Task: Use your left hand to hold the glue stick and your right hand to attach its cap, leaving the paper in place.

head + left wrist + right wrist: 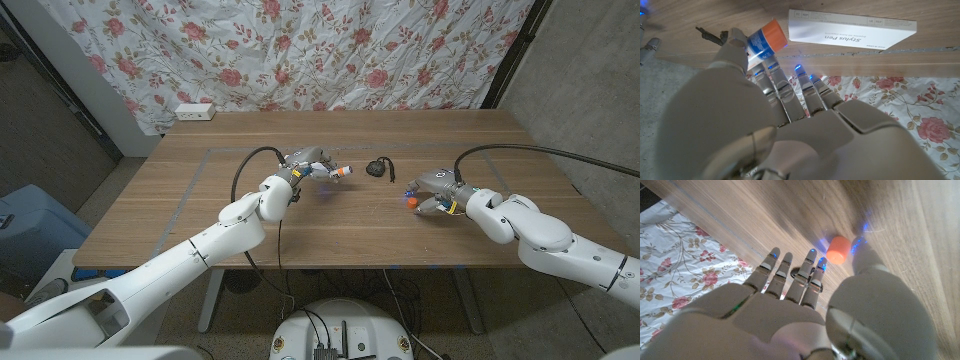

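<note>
Light, rigid and smooth, the glue stick [340,171] sits pinched in the left hand [308,164] above the desk's [150,200] middle, while right-hand fingers [866,255] sit part open near its small orange cap [839,250], likely slippery.

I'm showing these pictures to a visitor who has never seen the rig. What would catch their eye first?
Probably the left hand near the table's middle, holding up a glue stick with an orange end. Next, the right hand, further right, has a small orange cap at its fingertips. Behind the table hangs a rose-patterned cloth.
</note>
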`<state>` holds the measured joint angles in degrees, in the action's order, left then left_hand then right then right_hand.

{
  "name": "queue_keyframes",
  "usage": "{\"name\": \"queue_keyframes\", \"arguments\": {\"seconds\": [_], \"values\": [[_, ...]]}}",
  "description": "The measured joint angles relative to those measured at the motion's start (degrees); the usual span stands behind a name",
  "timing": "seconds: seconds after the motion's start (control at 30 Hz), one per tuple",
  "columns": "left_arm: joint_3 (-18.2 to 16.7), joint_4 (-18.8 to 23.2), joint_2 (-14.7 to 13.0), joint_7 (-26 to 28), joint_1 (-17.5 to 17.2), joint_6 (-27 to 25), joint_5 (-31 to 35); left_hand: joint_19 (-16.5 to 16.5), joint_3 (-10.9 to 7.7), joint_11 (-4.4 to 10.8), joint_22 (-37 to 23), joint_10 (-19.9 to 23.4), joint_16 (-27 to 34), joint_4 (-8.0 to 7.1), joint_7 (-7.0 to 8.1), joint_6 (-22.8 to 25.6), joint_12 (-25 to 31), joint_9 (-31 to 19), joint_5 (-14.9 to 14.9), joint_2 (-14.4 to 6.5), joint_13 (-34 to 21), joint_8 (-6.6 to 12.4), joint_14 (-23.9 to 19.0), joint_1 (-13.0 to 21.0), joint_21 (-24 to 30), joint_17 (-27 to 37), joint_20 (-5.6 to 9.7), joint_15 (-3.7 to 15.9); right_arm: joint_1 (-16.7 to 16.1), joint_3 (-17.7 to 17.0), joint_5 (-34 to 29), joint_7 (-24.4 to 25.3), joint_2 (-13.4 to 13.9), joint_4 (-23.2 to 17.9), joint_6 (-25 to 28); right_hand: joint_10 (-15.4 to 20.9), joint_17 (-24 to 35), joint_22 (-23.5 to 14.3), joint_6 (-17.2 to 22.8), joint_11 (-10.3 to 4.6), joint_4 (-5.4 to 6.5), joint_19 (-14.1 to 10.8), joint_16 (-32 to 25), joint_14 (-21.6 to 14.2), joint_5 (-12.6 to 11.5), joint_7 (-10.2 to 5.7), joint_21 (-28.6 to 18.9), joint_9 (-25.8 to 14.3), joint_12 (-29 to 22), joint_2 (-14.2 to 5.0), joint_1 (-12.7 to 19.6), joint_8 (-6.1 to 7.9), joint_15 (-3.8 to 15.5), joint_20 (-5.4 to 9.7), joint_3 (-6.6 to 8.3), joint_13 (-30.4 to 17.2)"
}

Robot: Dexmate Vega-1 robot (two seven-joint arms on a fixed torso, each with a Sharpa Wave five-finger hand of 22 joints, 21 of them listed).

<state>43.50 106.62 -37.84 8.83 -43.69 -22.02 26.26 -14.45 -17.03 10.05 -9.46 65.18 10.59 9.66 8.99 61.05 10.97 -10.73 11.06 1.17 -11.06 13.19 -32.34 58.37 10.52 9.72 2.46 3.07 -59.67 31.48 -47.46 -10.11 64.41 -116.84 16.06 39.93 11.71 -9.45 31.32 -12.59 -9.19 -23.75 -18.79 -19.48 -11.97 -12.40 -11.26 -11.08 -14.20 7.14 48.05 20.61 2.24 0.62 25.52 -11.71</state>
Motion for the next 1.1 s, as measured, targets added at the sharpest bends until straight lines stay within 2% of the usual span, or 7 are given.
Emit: {"name": "queue_keyframes", "arguments": {"seconds": [0.27,0.57,0.83,1.1], "values": [[-0.06,-0.27,0.05,-0.02,0.01,0.18,-0.12,0.0,0.0,0.0,0.0,0.0,0.0,0.0,-0.02,0.02,-0.12,0.0,0.0,0.0,-0.01,0.0,0.0,0.0,0.0,0.0,0.0,0.0,0.11,-0.01,0.0,0.48,-0.28,0.45,-0.36,2.48,0.16,0.0,1.89,0.02,-0.06,0.0,-0.29,-0.71,0.0,-0.26,0.0,0.0,0.0,-0.9,0.9,0.45,0.12,0.0,-0.38,-0.01],[-0.13,-0.62,0.08,-0.02,0.03,0.44,-0.37,0.0,0.0,0.0,0.0,0.0,0.0,0.0,-0.09,0.09,0.07,0.0,0.0,0.0,-0.01,-0.06,0.0,0.0,0.0,0.0,0.0,0.0,0.43,-0.02,0.2,0.87,-0.49,0.82,-1.11,5.13,0.16,0.0,4.84,-0.17,0.11,0.01,-0.5,-1.83,0.0,-0.1,0.27,-0.26,0.01,-1.83,1.83,1.47,0.21,0.0,-1.02,-0.01],[-0.13,-0.64,0.08,0.04,-0.18,0.37,-0.41,0.0,0.01,0.0,0.0,0.0,0.0,0.01,-0.09,0.09,0.07,0.0,-0.01,0.0,-0.01,-0.17,0.0,0.0,0.0,0.0,0.0,0.0,0.69,-0.02,0.4,1.34,-0.76,1.2,-1.61,7.9,0.38,0.0,8.93,-0.12,0.14,0.01,-0.71,-2.88,0.0,-0.1,0.27,-0.26,0.24,-2.29,2.29,3.1,0.23,0.0,-1.92,-0.01],[-0.07,-0.63,0.1,0.07,-0.22,0.14,-0.41,0.0,0.02,0.0,0.0,0.0,0.0,0.02,-0.1,0.1,0.05,0.0,-0.03,0.0,-0.01,-0.4,0.0,0.0,0.0,0.0,0.0,0.0,1.07,-0.02,1.08,1.53,-0.81,1.71,-2.57,9.51,0.44,0.0,10.44,-0.11,0.07,0.01,-0.94,-3.48,0.0,-0.21,0.27,-0.53,0.24,-2.94,2.93,3.56,0.23,-0.01,-1.99,-0.02]]}}
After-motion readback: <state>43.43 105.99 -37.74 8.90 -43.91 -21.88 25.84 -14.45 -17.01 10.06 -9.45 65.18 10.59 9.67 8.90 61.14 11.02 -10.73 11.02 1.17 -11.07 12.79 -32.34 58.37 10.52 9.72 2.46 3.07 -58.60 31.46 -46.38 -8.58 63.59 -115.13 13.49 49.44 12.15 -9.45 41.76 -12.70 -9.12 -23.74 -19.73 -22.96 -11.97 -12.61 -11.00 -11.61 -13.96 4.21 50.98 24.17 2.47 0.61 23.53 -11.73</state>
